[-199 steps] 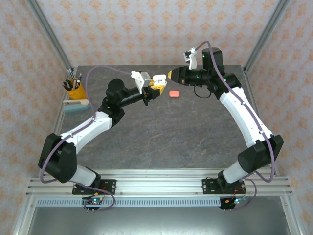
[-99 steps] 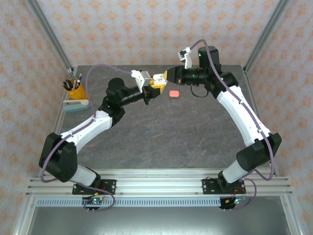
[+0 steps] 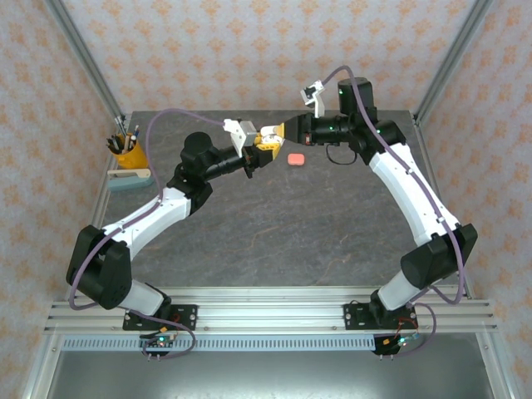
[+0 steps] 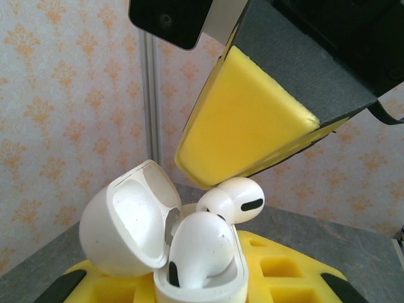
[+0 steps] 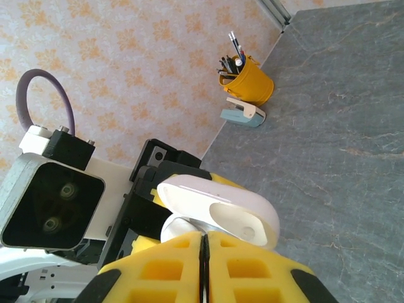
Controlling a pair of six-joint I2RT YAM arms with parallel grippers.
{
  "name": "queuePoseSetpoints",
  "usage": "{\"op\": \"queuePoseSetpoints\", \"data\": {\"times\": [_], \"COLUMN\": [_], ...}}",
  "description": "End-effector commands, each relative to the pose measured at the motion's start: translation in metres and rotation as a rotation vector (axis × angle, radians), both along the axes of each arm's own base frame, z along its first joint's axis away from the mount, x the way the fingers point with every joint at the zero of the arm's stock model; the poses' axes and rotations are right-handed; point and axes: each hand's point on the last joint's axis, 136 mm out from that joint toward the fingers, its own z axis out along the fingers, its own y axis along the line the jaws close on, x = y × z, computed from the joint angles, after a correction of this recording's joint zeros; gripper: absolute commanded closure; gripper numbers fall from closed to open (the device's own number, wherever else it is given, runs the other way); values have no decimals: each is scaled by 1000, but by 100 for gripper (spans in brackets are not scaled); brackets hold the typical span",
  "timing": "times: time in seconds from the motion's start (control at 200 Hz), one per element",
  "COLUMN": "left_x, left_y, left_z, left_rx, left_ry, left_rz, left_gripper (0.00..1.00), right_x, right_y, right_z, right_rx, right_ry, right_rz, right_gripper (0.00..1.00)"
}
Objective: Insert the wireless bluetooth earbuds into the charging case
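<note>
**White case gripped, two white earbuds at its mouth**

At the left edge of the overhead view we see a yellow cup [image 3: 126, 155] on the grey table [image 3: 274, 224]; toward the upper middle, the left gripper [image 3: 265, 147] is clamped on the white charging case [image 4: 202, 287]; in the left wrist view its lid [image 4: 129, 224] stands open at lower left; one white earbud [image 4: 201, 246] sits in the case at lower centre; a second white earbud [image 4: 231, 201] lies just behind it, touching the tip of the right gripper [image 3: 282, 130]; that gripper's yellow pads [image 5: 246, 268] are pressed together along a thin seam, and we cannot tell whether they pinch this earbud's stem; just right of both grippers in the overhead view, a pink case [image 3: 295, 158] lies on the table.
</note>
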Motion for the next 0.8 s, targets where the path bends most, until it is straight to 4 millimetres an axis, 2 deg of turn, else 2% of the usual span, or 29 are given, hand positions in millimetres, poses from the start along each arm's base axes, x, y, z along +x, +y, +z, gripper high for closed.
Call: {"op": "queuePoseSetpoints", "data": {"times": [0.0,0.23,0.51,0.661,0.796], "left_x": [-3,-3,-4,-5,-5], "left_y": [-3,-3,-3,-5,-6], "left_z": [22,21,15,14,10], "left_rx": [-21,-27,-27,-23,-10], "left_ry": [-78,-75,-71,-66,-56], "left_rz": [-22,-26,-23,-36,-47], "left_gripper": [100,100,100,100,100], "right_x": [1,23,26,41,57], "right_y": [-4,-17,-26,-33,-20], "right_z": [10,28,40,29,13], "right_rx": [36,58,71,-1,-42], "right_ry": [-16,-71,-96,-62,25], "right_rz": [7,-170,-243,-312,-275], "right_gripper": [89,85,84,81,81]}}
